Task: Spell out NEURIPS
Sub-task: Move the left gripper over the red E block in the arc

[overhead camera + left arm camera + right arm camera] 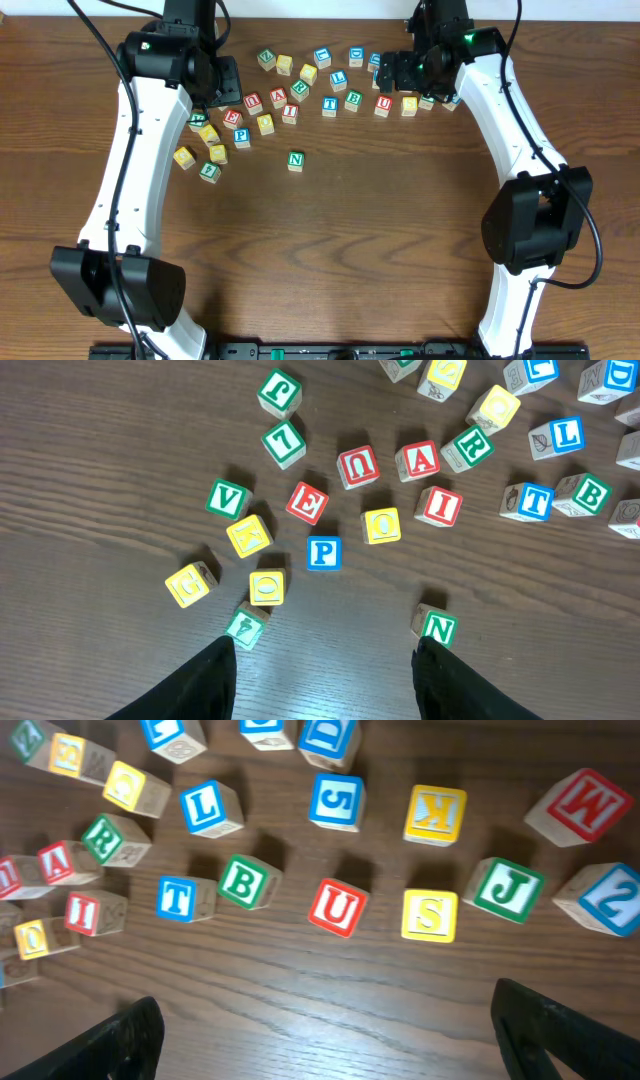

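Wooden N cube [438, 627], boxy, painted face; table [100, 460] dark, grained.

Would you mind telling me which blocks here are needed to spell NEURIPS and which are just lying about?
Needed: green N, red E, red U, green R, red I, blue P, yellow S.
Lying about: red A, blue T, green B, blue L, green J.
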You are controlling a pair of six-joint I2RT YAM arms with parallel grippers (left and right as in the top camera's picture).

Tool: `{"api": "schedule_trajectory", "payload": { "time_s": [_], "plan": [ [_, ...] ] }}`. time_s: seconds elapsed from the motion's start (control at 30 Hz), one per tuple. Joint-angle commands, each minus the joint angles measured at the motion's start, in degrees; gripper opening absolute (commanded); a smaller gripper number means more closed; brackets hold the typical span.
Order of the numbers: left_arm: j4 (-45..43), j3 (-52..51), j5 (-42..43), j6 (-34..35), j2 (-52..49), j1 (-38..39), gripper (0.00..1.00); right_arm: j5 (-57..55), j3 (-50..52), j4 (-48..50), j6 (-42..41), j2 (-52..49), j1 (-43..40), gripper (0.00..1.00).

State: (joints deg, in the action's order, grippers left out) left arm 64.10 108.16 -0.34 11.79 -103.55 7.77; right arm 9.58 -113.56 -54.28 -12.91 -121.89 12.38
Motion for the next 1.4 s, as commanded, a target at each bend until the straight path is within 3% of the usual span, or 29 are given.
{"api": "schedule_trajectory", "payload": {
  "time_s": [0.0,0.2,0.83,1.17,1.37],
  "plan": [
    [0.1,-0.4,-0.3,0.0,-0.3,-0.1,0.56,2.0,-1.0,0.7,-0.8,0.0,0.7,0.99],
    [-0.8,-0.4,-0.3,0.0,-0.3,-0.1,0.56,1.2,-1.3,2.1,0.4,0.0,2.6,0.99],
    [-2.8,-0.4,-0.3,0.1,-0.7,-0.1,0.56,-1.7,-4.6,-5.7,1.8,0.0,5.6,0.99],
    [-4.7,-0.4,-0.3,0.9,-5.3,0.0,0.56,-1.7,-4.6,-4.9,-0.4,0.0,5.7,0.99],
    [-6.0,-0.4,-0.3,-4.0,-9.4,0.0,0.56,-1.7,-4.6,-4.9,-0.3,0.0,5.7,0.99]
  ]
}}
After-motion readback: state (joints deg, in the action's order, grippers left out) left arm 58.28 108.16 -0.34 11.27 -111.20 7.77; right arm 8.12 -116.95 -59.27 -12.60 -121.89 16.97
